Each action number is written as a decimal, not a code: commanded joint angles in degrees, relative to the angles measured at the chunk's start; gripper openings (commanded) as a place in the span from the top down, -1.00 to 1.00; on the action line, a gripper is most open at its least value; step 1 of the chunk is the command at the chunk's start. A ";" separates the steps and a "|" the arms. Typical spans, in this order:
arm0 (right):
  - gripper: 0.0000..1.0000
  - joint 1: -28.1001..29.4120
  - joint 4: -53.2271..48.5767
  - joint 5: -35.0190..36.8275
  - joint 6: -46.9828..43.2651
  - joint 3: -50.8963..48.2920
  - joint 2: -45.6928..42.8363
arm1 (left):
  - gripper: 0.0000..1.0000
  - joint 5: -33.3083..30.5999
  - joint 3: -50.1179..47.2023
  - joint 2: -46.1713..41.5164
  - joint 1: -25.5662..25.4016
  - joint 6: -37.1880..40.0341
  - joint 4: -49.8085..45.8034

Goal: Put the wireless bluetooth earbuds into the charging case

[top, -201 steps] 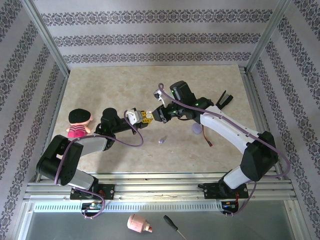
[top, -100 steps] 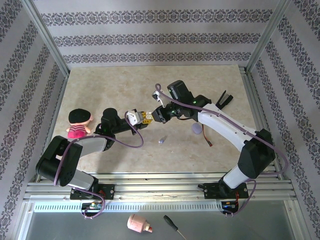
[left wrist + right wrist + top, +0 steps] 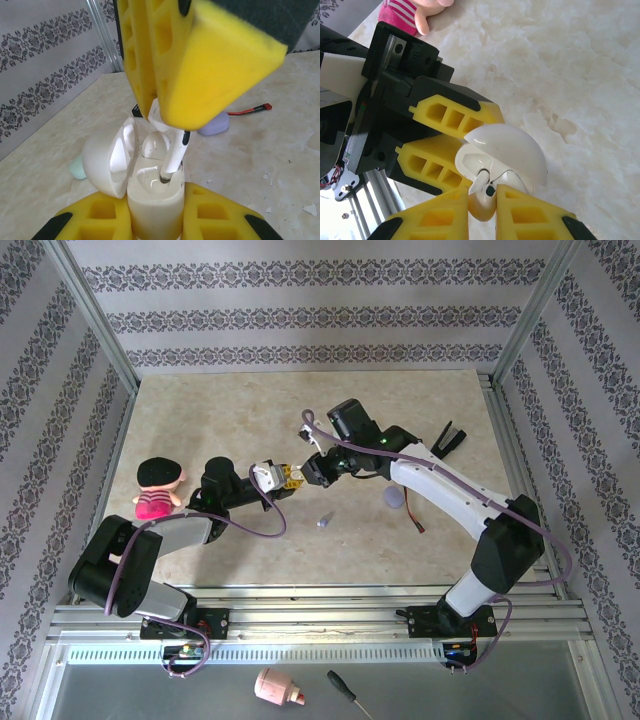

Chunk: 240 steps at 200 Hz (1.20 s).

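Glossy white earbud [image 3: 174,156], dark-tipped stem

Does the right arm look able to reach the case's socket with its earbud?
Probably yes: the case lid stands open and the earbud stem tip sits at the socket, nothing between.

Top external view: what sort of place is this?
Probably a lab robot cell: aluminium frame rails, patterned wallpaper panels boxing in a marble-look table, left arm and right arm bolted at its near edge.

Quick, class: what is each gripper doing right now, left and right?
Left gripper: shut on the white charging case, lid open.
Right gripper: shut on a white earbud.
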 commanded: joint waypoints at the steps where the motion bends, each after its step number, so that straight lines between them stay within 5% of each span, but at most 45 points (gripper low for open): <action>1: 0.69 0.66 -3.38 1.95 -1.39 2.22 2.23 | 1.00 1.73 -0.75 -1.61 -0.66 0.47 1.75; 140: 0.70 1.43 -9.93 3.20 -2.58 6.75 3.15 | 1.00 1.34 -1.21 -2.23 -0.71 1.76 1.44; 240: 0.73 0.17 -9.58 7.39 11.90 9.20 7.36 | 1.00 -5.80 -2.35 -0.19 -0.87 0.26 9.93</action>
